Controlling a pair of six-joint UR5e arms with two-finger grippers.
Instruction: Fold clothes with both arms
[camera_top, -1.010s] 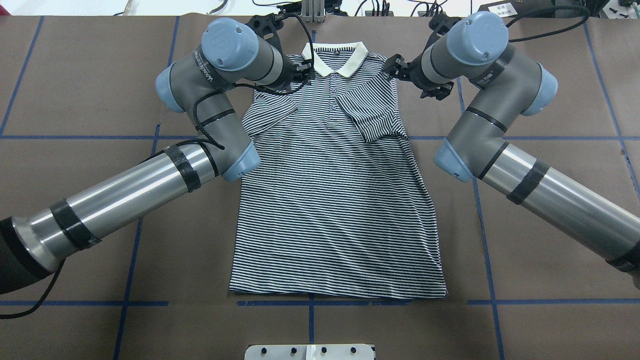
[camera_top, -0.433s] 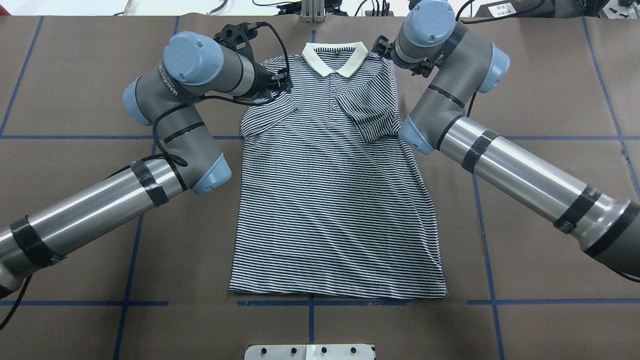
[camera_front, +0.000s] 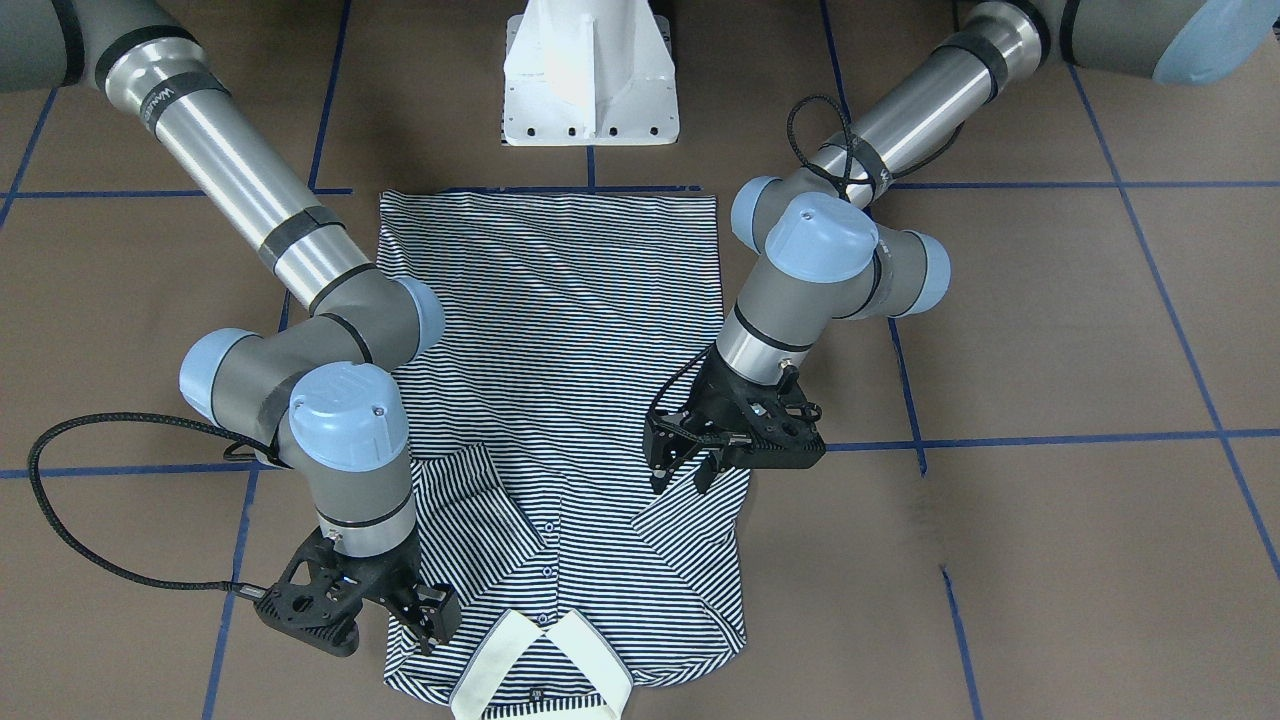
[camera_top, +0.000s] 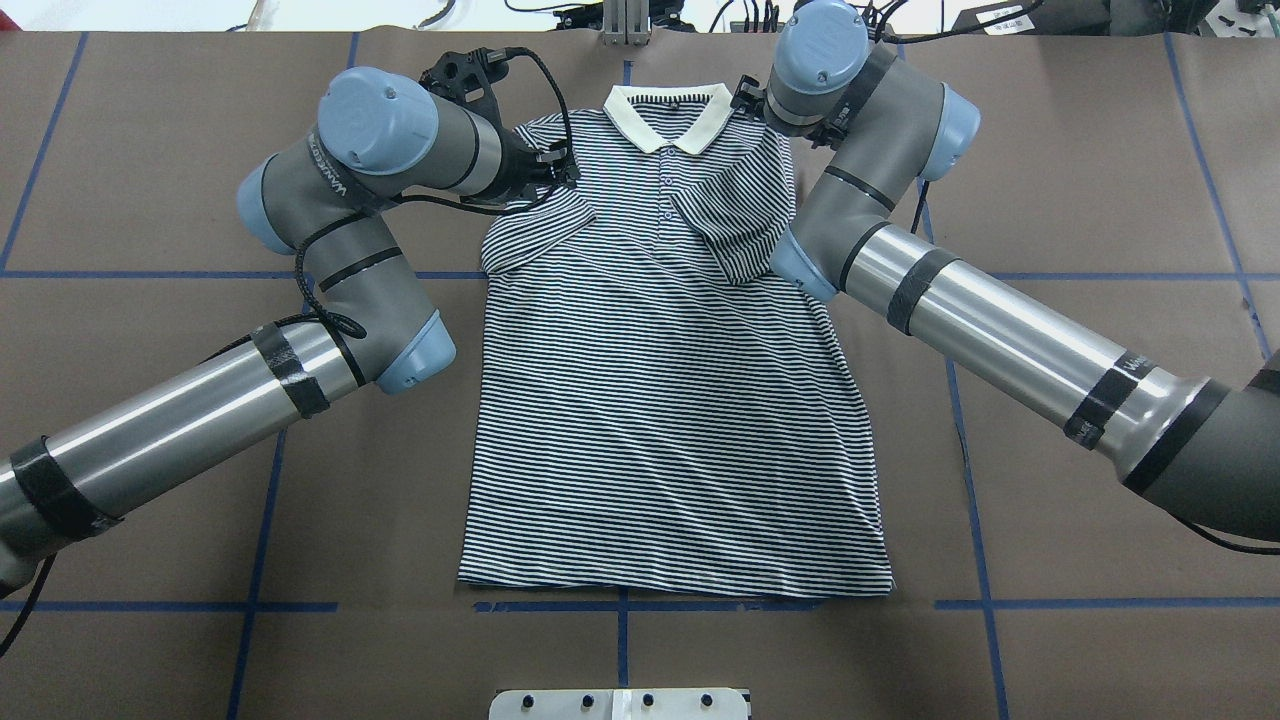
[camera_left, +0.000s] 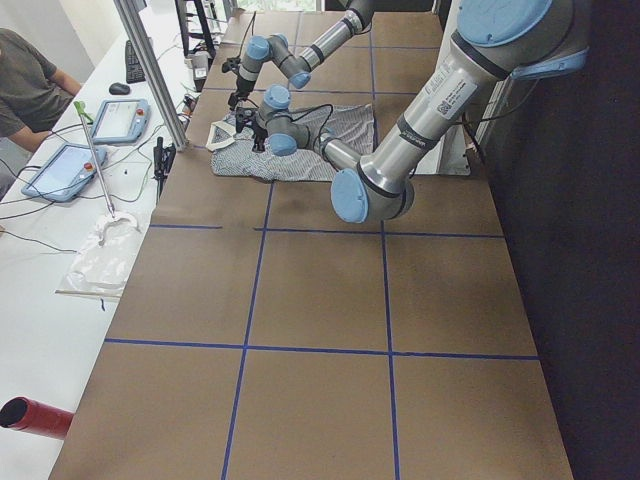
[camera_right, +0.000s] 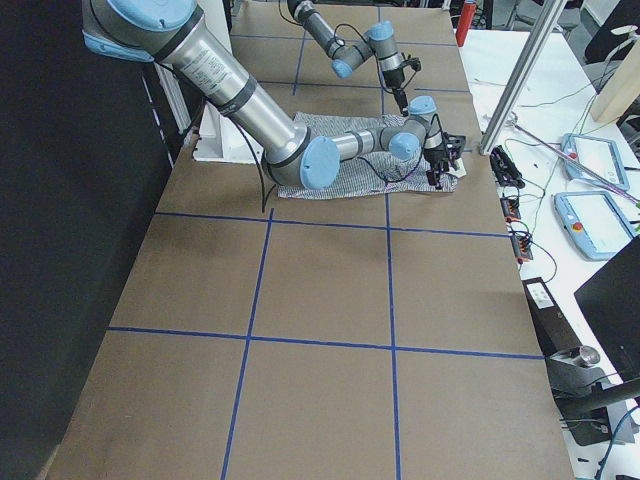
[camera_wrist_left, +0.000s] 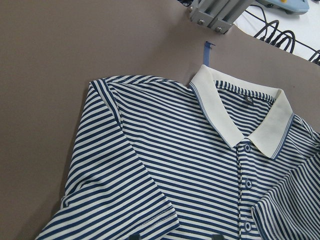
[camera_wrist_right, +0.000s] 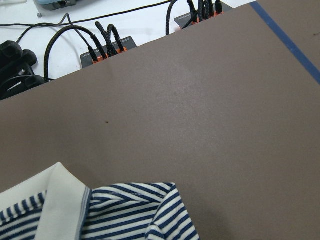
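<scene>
The striped polo shirt (camera_top: 660, 400) lies flat and face up, with its cream collar (camera_top: 668, 118) at the far edge. Both short sleeves are folded in over the chest. My left gripper (camera_top: 560, 165) hovers open over the left sleeve and shoulder. It also shows in the front view (camera_front: 688, 478), with nothing between its jaws. My right gripper (camera_front: 428, 620) is at the right shoulder beside the collar, mostly hidden under its wrist in the overhead view, and looks open and empty. The left wrist view shows the collar and placket (camera_wrist_left: 240, 135). The right wrist view shows the shoulder corner (camera_wrist_right: 135, 205).
The white pedestal base (camera_front: 590, 75) stands at the shirt's hem side. Blue tape lines (camera_top: 960, 420) cross the brown table. Cables and power boxes (camera_wrist_right: 105, 47) and an aluminium post (camera_top: 625, 20) line the far edge. An operator (camera_left: 30, 85) sits at a side bench.
The left gripper has moved left, from beside the collar to over the left shoulder. The right gripper has moved left and farther, up to the collar's right side. The shirt has not moved.
</scene>
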